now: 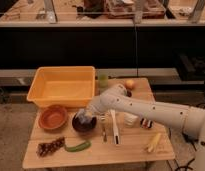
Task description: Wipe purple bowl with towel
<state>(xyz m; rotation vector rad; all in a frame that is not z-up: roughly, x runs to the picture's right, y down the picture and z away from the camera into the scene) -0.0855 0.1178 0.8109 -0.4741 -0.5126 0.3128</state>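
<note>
From my one camera view I see a dim workspace with dark shelving and a metal rail behind, and a light wooden surface (pixel 101 152) standing on a grey floor. At the back left of the surface sits a big yellow tub (pixel 62 86), with a small green cup (pixel 103 81) just to its right and a round orange fruit (pixel 129 83) further right near the back edge. In front of the tub there is the orange-brown bowl (pixel 53 117), and just to its right the purple bowl (pixel 84 123), dark and glossy inside. Near the front left edge lie a brownish clump (pixel 50 147) that I cannot identify and a green pod-shaped item (pixel 77 146) beside it. Two pale utensils (pixel 114 129) lie side by side just right of the purple bowl, and a yellowish item (pixel 153 142) lies towards the front right corner.

My white arm (pixel 146 112) reaches in from the right edge and bends down to the purple bowl. The gripper (pixel 86 117) sits over the bowl's inside, its fingers pressed together on the towel (pixel 86 119), a small pale grey-blue wad that lies inside the bowl, against its back inner side.
</note>
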